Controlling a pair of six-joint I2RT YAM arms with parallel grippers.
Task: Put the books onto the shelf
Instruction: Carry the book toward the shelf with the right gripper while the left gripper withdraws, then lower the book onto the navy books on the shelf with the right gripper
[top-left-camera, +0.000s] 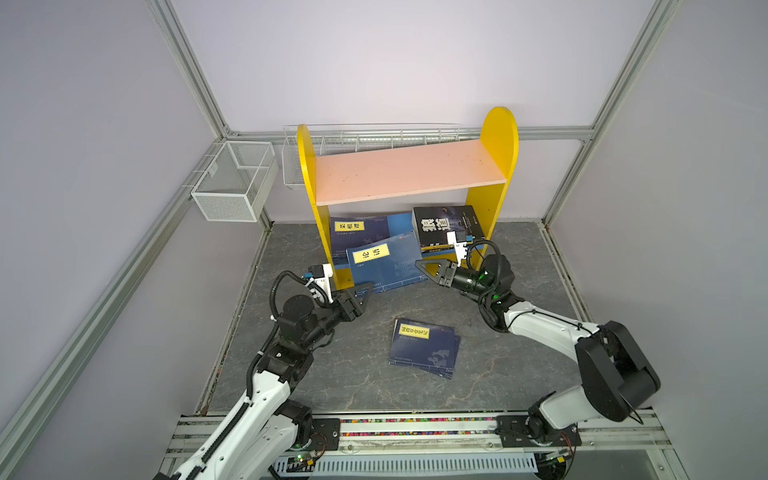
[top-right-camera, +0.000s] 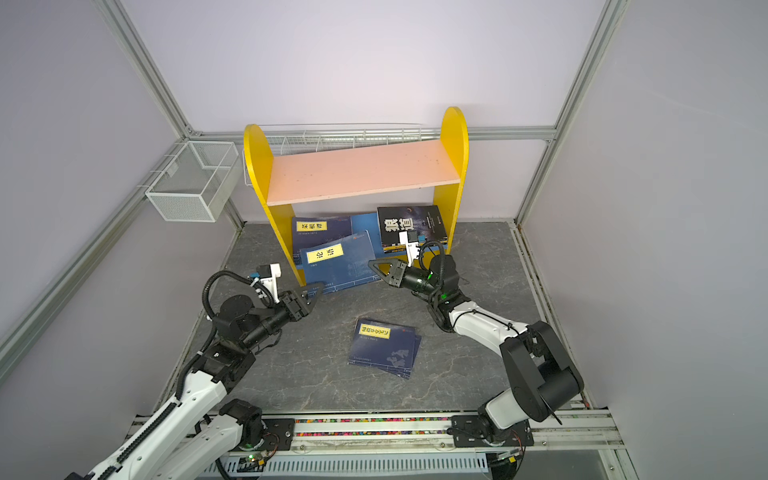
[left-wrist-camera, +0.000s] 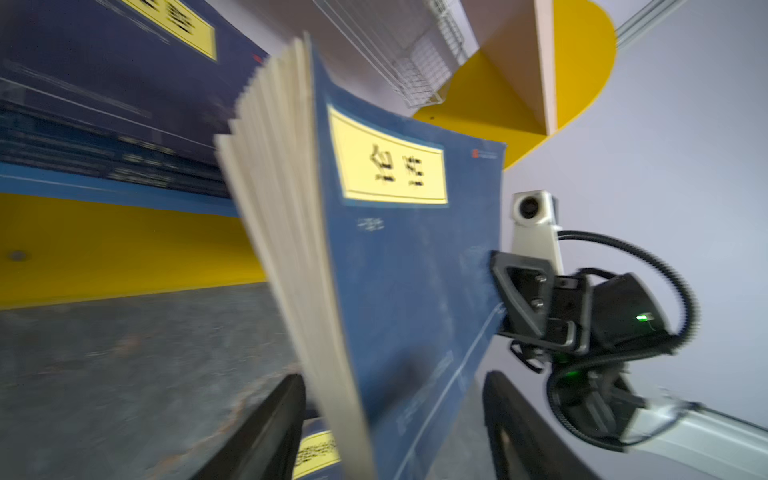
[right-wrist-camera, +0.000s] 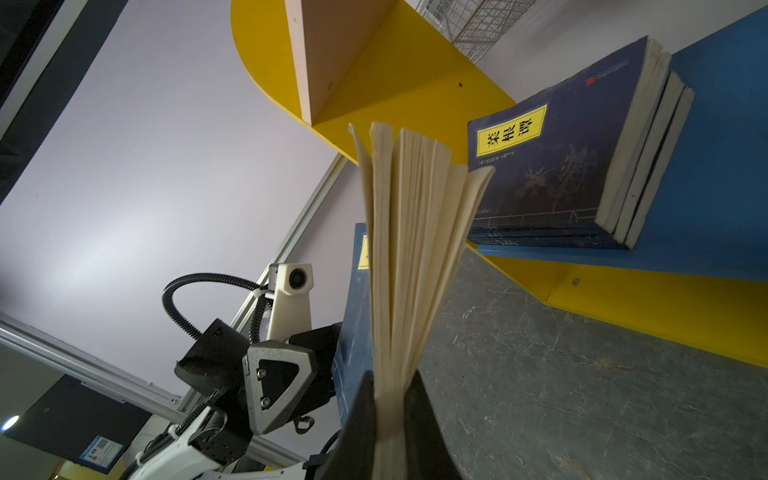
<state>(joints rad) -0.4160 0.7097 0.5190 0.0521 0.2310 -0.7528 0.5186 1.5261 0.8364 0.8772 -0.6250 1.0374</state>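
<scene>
We see a grey marbled desk (top-left-camera: 332, 374). Above its far-left corner, a white mesh basket (top-left-camera: 232, 183) hangs from the aluminium frame (top-left-camera: 197, 79). A long wire basket (top-left-camera: 291, 170) runs along the far edge.

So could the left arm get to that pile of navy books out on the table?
Probably yes: the left claw is open, and the pile of navy books lies uncovered on bare table nearby, nothing between them.

Shelf (top-left-camera: 409, 174) at table (top-left-camera: 324, 365) back; book stack (top-left-camera: 359, 237) left on lower board (right-wrist-camera: 715, 166), thick book (top-left-camera: 442, 226) right; leaning book (top-left-camera: 386, 266) before stack; two books (top-left-camera: 426, 349) on table nearer front; wire basket (top-left-camera: 232, 187) left of shelf.
</scene>
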